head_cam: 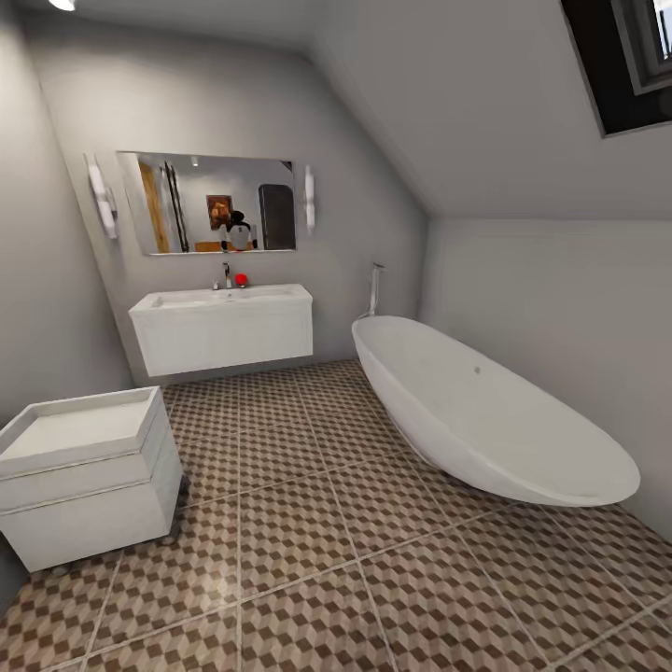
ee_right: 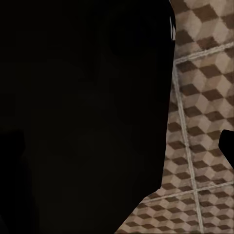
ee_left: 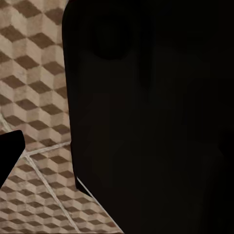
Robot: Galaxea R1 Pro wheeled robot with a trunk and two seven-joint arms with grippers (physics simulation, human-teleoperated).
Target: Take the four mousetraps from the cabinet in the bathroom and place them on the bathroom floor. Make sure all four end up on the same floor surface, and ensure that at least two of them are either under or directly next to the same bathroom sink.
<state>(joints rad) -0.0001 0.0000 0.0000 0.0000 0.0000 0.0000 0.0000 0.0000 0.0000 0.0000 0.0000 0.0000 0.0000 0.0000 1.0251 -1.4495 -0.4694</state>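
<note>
Zero mousetraps showing, cabinet at left; I'm facing the sink [head_cam: 221,327] far left across bathroom floor [head_cam: 308,523]. Can't tell either gripper's finger state.

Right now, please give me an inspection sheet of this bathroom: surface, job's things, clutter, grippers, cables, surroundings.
Surface: floor of cube-patterned tiles with pale grout.
Job's things: sink on the back wall, open floor beneath; cabinet at left; mousetraps nothing seen.
Clutter: small red thing by the tap.
Grippers: dark shapes block both wrist views; open or shut, cannot tell.
Cables: nothing seen.
Surroundings: white tub at right, white cabinet at left, mirror above the sink, dark window in the sloped ceiling.
</note>
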